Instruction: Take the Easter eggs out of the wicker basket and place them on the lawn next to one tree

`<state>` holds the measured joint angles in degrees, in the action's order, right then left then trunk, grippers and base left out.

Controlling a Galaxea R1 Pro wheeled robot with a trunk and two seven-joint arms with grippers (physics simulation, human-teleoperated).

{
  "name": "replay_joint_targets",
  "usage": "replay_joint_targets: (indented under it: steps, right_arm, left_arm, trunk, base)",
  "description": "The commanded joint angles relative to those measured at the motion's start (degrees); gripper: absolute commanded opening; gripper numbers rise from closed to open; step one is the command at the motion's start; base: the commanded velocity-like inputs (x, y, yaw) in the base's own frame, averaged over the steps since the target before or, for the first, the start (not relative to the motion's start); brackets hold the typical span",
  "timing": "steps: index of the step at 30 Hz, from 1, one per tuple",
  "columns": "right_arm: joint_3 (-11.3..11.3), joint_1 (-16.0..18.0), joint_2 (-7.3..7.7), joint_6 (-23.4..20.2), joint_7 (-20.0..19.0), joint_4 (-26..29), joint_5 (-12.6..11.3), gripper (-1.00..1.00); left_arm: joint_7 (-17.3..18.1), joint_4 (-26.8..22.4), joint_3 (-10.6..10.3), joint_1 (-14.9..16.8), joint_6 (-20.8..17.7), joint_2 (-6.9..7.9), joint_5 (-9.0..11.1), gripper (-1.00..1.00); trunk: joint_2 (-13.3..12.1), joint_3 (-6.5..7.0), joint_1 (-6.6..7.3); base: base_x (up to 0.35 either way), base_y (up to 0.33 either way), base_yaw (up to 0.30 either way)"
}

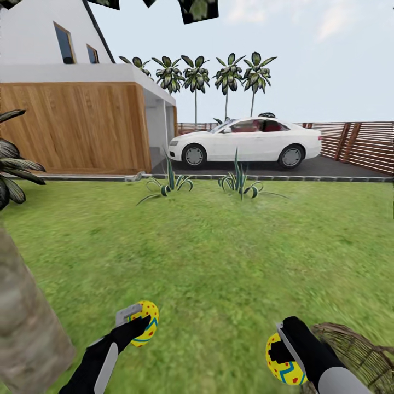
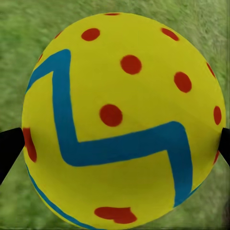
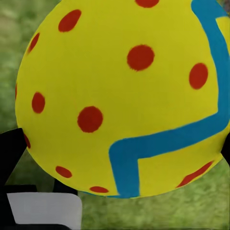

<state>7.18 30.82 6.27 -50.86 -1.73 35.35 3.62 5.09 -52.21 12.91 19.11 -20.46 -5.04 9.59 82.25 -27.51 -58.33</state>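
Note:
My left gripper (image 1: pixel 143 322) is shut on a yellow Easter egg (image 1: pixel 146 324) with blue zigzags and red dots, held low over the lawn (image 1: pixel 219 257). That egg (image 2: pixel 122 120) sits between the black fingertips (image 2: pixel 9 148) in the left wrist view. My right gripper (image 1: pixel 279 350) is shut on a second such egg (image 1: pixel 282 361), seen close up as the egg (image 3: pixel 124 96) in the right wrist view. The wicker basket (image 1: pixel 355 350) sits at the lower right, just right of my right arm. A thick grey-brown tree trunk (image 1: pixel 24 323) rises at the lower left. The third egg is hidden.
Two spiky plants (image 1: pixel 169 183) (image 1: pixel 239 183) grow at the lawn's far edge, before the dark driveway with a white car (image 1: pixel 246 142). A wood-clad house (image 1: pixel 76 126) stands at the back left, a slat fence (image 1: pixel 355 143) at the right. Palms (image 1: pixel 227 74) stand behind.

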Motion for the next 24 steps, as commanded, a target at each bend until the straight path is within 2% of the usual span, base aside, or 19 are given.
replay_joint_targets:
  steps: [1,11,18,24]
  right_arm:
    - [0.29,0.03,0.06,-0.26,-0.2,0.07,0.34,-1.0]
    - [0.26,0.03,0.1,-0.27,-0.15,0.07,0.34,-1.0]
    - [0.29,0.03,-0.01,-0.35,-0.02,0.07,0.34,-1.0]
    - [0.21,0.03,0.14,-0.55,-0.05,0.07,0.34,-1.0]
  left_arm:
    - [0.27,-0.08,0.28,0.03,-0.45,-0.1,0.3,-1.0]
    - [0.29,-0.08,0.28,0.03,-0.4,-0.15,0.29,-1.0]
    - [0.28,-0.17,0.22,0.03,-0.5,-0.12,0.28,-1.0]
    - [0.27,-1.63,0.11,-0.03,-1.38,0.51,0.17,-1.0]
  trunk:
    - [-0.38,0.12,0.26]
    - [-4.39,1.92,2.46]
    - [-7.19,3.17,4.0]
    - [-9.6,4.25,5.32]
  base:
    - [-0.343,0.0,0.0]
    - [-0.319,0.0,0.005]
    - [-0.015,0.0,0.238]
    - [0.0,0.0,0.261]
